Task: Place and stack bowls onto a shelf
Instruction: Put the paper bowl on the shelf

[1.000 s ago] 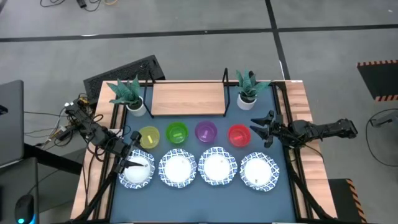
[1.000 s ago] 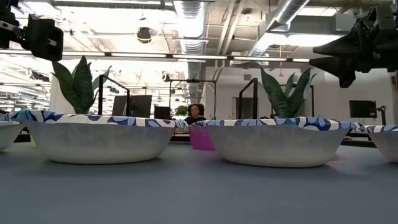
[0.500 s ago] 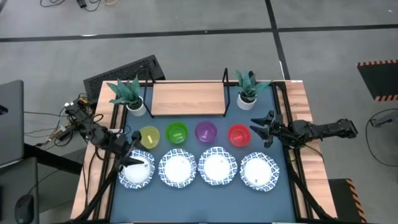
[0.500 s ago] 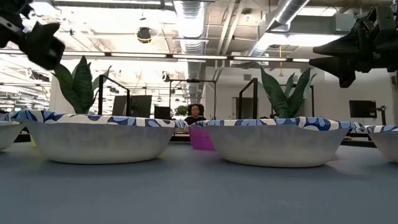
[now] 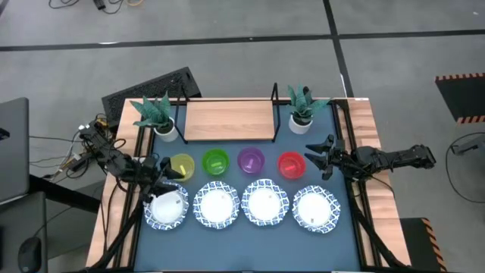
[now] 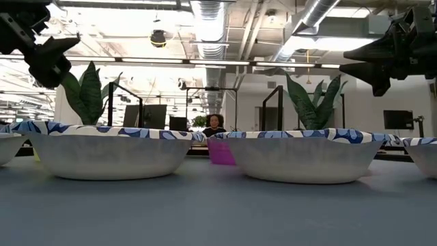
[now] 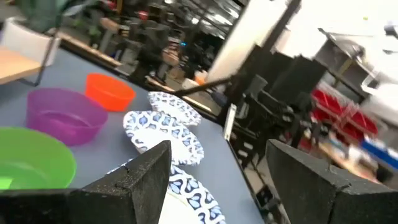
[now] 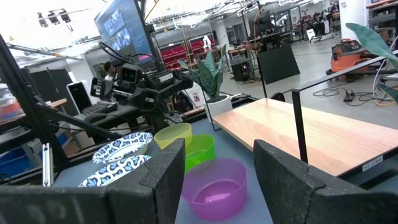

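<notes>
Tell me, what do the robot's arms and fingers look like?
Both arms are dark, almost black, and made of jointed segments. The left arm has loose cables bunched near its base. The right arm looks sleeker. Each ends in a gripper with two chunky, flat black fingers, wedge-shaped and plain, with no markings visible.

Both arms are dark, jointed and matte. The left arm (image 5: 114, 161) trails loose cables near its base. Each claw, left claw (image 5: 158, 173) and right claw (image 5: 318, 157), has two black, blocky, angular fingers (image 7: 143, 180).
</notes>
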